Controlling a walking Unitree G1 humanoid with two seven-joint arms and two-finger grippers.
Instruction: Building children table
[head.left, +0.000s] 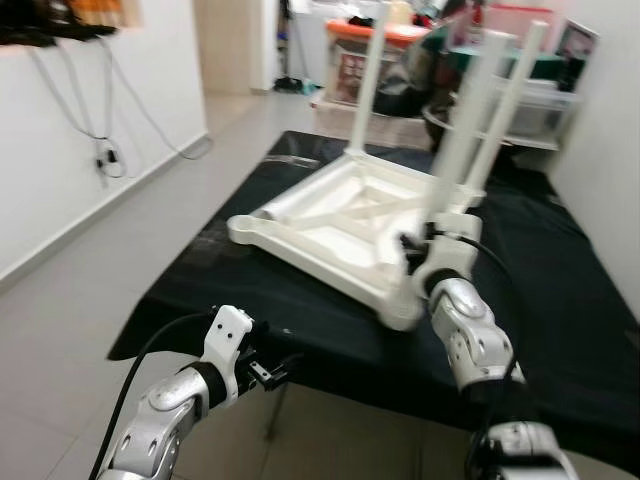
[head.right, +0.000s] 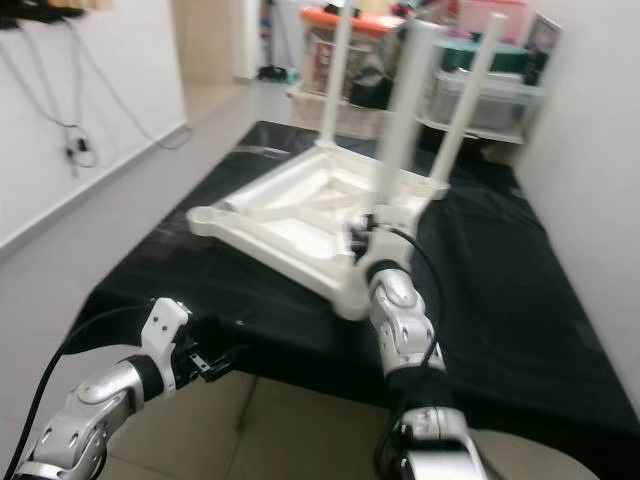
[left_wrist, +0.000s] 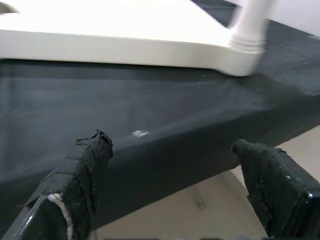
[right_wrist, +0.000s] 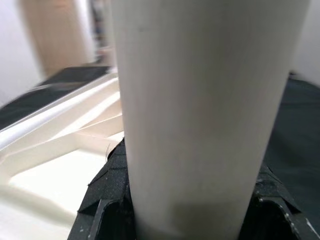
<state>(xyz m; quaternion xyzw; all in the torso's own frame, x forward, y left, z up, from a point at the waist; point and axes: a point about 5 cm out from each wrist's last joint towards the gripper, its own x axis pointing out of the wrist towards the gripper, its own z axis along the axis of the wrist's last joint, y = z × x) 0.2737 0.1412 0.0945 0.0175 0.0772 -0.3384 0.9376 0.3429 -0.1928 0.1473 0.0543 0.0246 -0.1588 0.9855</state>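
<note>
Two right gripper (head.left: 425, 240) fingers clamp white table leg (head.left: 470, 110).

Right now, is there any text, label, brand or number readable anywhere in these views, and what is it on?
None can be read.
The white table top, its legs and the black cloth carry no visible print.
The orange-lidded box and the framed picture at the back are too blurred to tell.
The right gripper, shut on a leg, and the open left gripper show no markings.
</note>
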